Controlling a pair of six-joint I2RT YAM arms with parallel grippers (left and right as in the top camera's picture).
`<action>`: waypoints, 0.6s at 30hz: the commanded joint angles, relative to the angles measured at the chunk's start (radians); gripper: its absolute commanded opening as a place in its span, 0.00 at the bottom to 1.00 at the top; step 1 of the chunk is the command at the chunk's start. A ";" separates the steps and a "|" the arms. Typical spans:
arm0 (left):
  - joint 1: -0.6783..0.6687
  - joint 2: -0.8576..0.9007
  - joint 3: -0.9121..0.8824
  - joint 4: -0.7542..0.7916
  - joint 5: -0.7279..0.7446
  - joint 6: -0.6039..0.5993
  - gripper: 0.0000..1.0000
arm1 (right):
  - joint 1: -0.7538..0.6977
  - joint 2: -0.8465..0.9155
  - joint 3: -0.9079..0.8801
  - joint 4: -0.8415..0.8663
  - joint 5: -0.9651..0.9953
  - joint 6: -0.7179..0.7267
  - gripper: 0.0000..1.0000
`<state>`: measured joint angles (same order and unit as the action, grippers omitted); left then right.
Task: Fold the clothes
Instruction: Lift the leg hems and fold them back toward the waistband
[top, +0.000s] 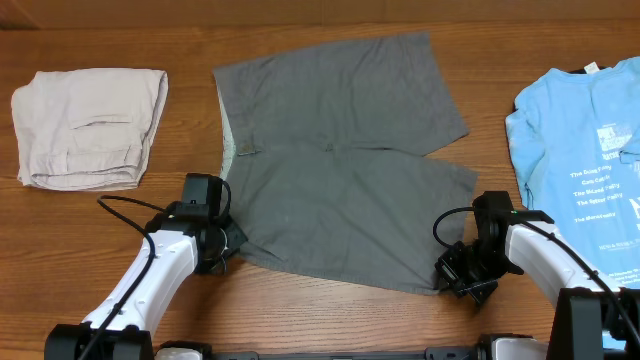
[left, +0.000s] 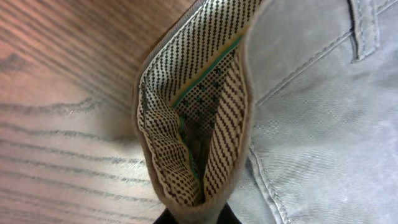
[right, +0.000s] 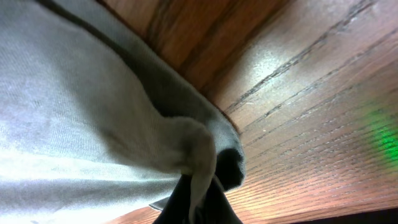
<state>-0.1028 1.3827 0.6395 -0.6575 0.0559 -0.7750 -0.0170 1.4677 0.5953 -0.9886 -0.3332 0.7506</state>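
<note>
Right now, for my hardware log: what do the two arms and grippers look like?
The left arm and right arm have white links with black joints, ending in the black left gripper and black right gripper. A black cable loops beside each.

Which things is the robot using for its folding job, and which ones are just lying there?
In the job:
- dark-grey shorts, spread out mid-table
- left gripper, pinching their waistband
- right gripper, pinching a hem corner

Just lying about:
- beige folded garment, at the left end
- light-blue T-shirt, at the right end
</note>
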 joint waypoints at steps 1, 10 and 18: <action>0.005 0.003 0.003 -0.052 0.000 0.066 0.04 | 0.005 -0.007 0.009 0.014 0.063 0.000 0.04; 0.004 0.003 0.097 -0.277 0.013 0.134 0.04 | 0.005 -0.014 0.188 -0.182 0.064 -0.079 0.04; 0.004 0.002 0.272 -0.534 0.023 0.205 0.04 | 0.005 -0.076 0.314 -0.283 0.064 -0.155 0.04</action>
<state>-0.1028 1.3842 0.8227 -1.1316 0.0795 -0.6266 -0.0170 1.4372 0.8387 -1.2533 -0.2867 0.6437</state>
